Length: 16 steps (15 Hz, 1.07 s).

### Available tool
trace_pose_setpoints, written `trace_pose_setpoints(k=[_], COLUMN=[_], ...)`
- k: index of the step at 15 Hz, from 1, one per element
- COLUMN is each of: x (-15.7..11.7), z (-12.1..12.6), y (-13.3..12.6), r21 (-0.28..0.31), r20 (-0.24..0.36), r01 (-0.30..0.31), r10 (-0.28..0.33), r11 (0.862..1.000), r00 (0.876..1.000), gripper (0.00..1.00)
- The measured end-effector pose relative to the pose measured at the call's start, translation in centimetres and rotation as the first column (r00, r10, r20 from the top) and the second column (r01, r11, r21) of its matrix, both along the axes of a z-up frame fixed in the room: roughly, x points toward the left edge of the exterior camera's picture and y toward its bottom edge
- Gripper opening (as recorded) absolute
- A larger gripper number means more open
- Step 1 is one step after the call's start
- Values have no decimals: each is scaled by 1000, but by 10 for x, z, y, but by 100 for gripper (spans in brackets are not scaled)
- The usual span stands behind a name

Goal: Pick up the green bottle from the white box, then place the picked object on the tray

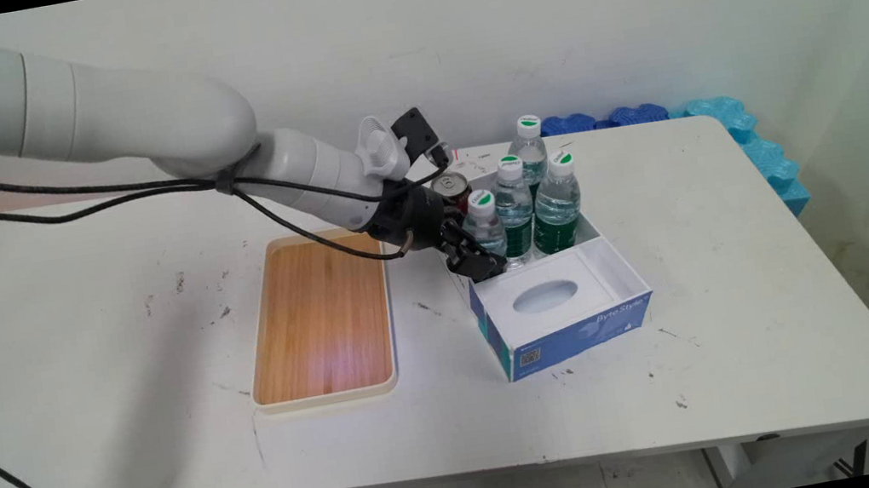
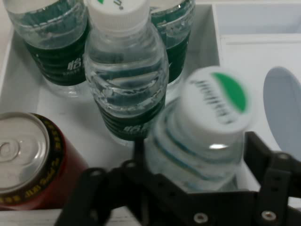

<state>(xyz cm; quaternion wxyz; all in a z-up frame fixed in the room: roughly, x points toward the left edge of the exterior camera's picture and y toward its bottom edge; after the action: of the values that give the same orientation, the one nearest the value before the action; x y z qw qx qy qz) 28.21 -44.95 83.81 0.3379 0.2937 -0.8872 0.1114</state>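
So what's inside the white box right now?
The white box holds four water bottles and a red can. The fingers are round the nearest bottle. The box floor beneath them is mostly hidden.

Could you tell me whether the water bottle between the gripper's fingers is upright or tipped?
Upright: in the main view the water bottle stands straight, like the neighbouring bottles.

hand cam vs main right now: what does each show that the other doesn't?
Only the hand view: the yellow lettering round the can's rim, and the fingers around the nearest bottle.
Only the main view: the wooden tray left of the box, the blue foam pieces behind the table.
Both: four bottles and the red can in the box.
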Motion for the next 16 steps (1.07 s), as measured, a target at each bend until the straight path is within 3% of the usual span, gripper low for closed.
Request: trace_pose_setpoints(k=[10, 16], x=[-1, 5], z=[5, 46], y=[6, 13], r21=[-9, -43], r20=[-18, -54], r01=[24, 27], r10=[-25, -29], r11=[1000, 999], r00=[1000, 998], gripper=[0, 0])
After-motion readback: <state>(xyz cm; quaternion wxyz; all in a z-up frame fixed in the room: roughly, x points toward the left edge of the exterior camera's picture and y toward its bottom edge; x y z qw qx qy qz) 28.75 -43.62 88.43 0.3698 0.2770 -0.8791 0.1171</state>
